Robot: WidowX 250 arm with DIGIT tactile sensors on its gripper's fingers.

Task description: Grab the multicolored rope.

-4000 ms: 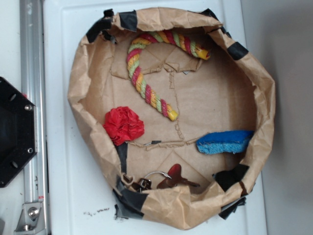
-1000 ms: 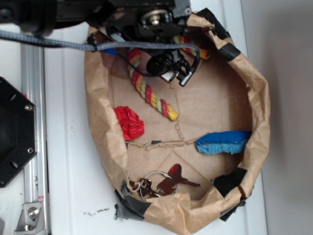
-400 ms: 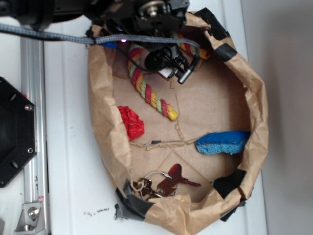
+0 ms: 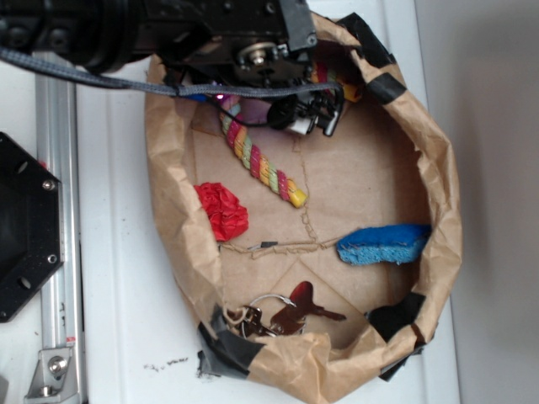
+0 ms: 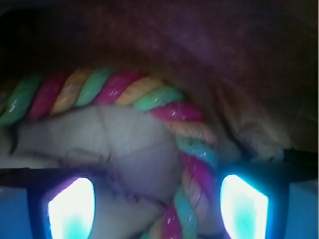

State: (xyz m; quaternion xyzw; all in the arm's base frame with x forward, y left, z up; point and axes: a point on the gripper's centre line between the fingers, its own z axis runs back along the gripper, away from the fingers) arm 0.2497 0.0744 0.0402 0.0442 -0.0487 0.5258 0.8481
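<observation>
Rope [image 5: 192, 149] runs just inside one pad [image 5: 244, 209] of the open end effector [image 5: 157, 209]; centre over the strand, descend, then close.

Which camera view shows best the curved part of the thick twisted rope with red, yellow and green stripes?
The wrist view. There the bend of the thick twisted striped rope fills the picture, lying on the brown paper, with one strand running down between the glowing fingertips. In the exterior view the black arm covers the bend; only the straight part and yellow end show.
</observation>
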